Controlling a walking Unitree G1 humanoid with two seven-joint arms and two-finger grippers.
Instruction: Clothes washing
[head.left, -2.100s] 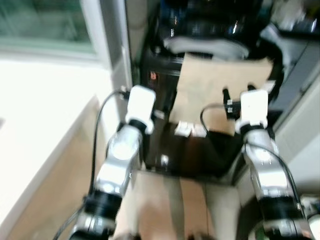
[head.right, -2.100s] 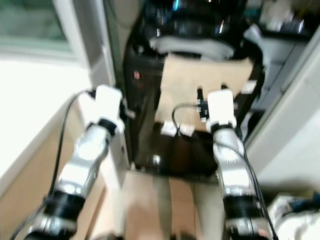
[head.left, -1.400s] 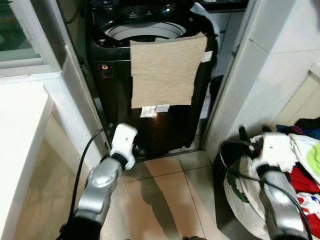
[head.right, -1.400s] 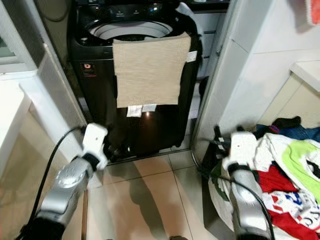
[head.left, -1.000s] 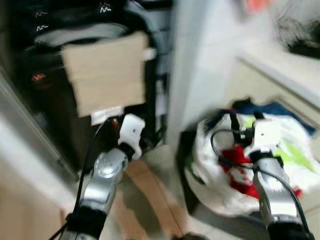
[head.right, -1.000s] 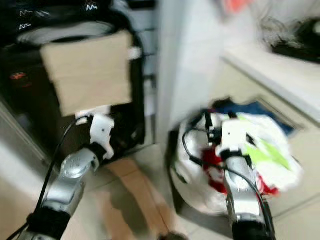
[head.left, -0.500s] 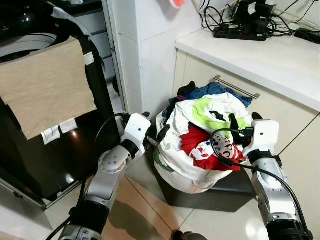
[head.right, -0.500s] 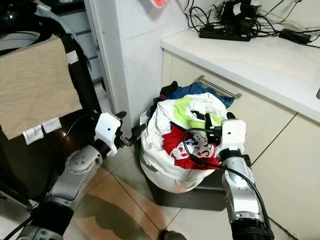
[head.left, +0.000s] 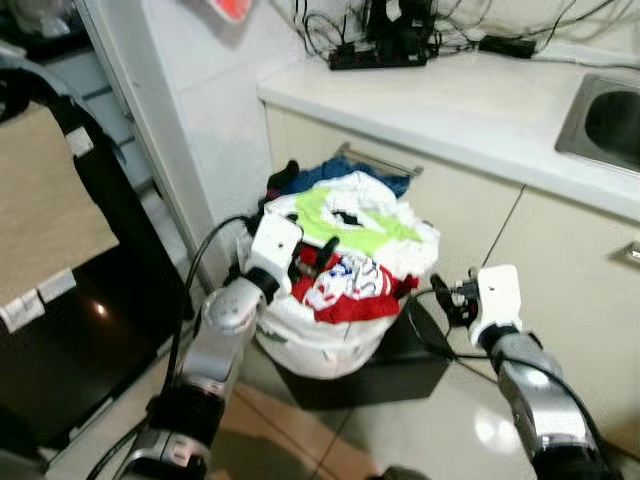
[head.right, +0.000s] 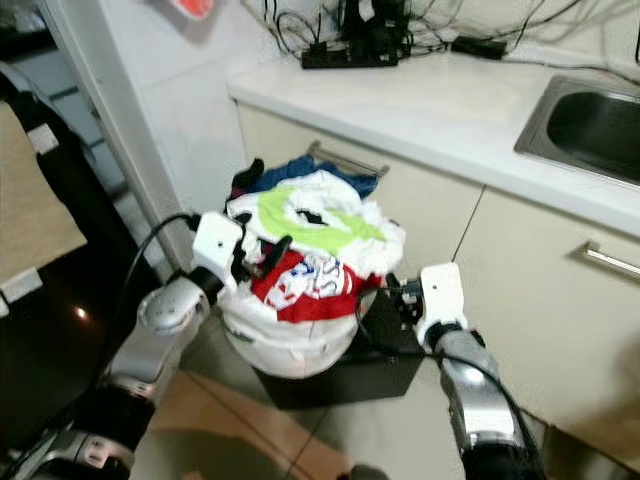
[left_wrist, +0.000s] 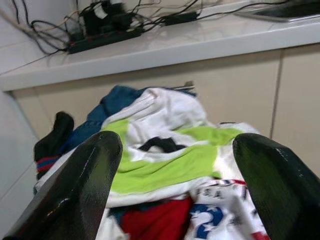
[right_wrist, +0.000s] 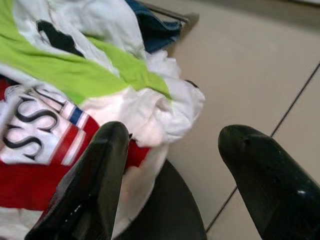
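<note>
I see the pile of clothes (head.left: 340, 270) heaped high in a white basket (head.left: 385, 365) that stands on a dark box, right against the cream cabinet front (head.left: 450, 220) under the white countertop (head.left: 470, 105); on top lies a white and lime-green garment (left_wrist: 165, 150), below it a red and white piece with printed letters (right_wrist: 35, 135), and a blue item (left_wrist: 117, 100) sits at the back beside something black (left_wrist: 52, 137); the basket's white side faces me; my left gripper (head.left: 315, 262) is at the near-left side of the heap, its fingers (left_wrist: 85, 190) spread wide apart with nothing between them, the tips just at the clothes, though I cannot tell whether they touch; my right gripper (head.left: 447, 297) hangs to the right of the basket, near the cabinet front, fingers (right_wrist: 95, 175) likewise parted and empty, apart from the pile; a metal drawer handle (head.right: 345, 158) runs along the cabinet just behind the clothes; on the countertop a black power strip (head.left: 385, 55) lies in a tangle of cables (head.right: 300, 25), and a steel sink (head.right: 590, 120) is set in further to the right; to the left, past a white tiled wall (head.left: 190, 130), stands the black washing machine (head.left: 70, 340) with a beige cloth (head.left: 45, 220) draped down its front.
</note>
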